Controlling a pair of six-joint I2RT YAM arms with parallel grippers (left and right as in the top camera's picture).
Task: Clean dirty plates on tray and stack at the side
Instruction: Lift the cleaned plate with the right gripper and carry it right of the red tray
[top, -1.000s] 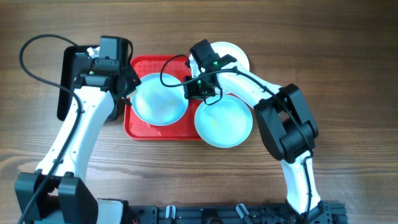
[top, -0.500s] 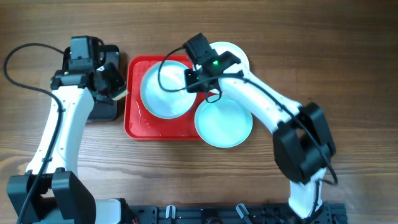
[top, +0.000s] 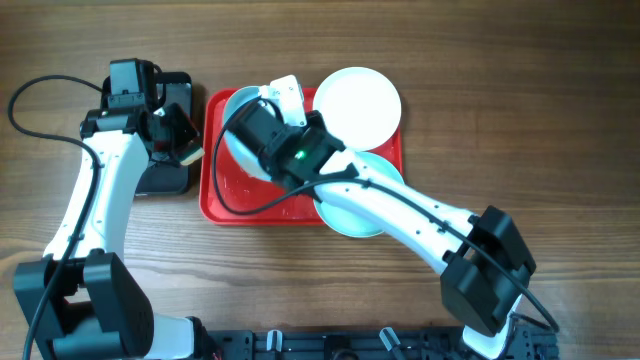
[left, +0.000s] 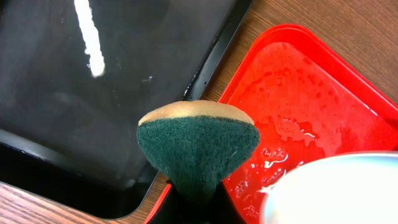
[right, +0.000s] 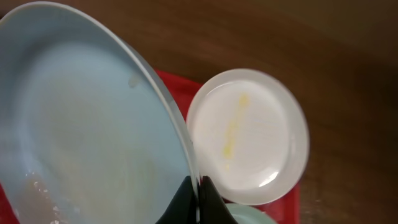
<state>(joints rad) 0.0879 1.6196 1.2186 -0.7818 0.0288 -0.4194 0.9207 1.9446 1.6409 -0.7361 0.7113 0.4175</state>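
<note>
Right gripper (right: 196, 198) is pinched tight on the rim of a mint-blue plate (right: 81, 124). I've got it tilted up over the left half of the red tray (left: 348, 93), which sits mid-worktop toward the far edge. The cream-white plate (top: 358, 105) lies flat on the tray's far right corner, a yellow streak across its middle. A second mint-blue plate (top: 388, 170) lies at the tray's near right corner, overhanging the rim, partly under my right arm. Left gripper (left: 194, 202) is clamped on a green-and-tan sponge (left: 198, 146), hovering where the black bin (left: 93, 81) meets the tray's left rim. Tray floor is wet and beaded.
</note>
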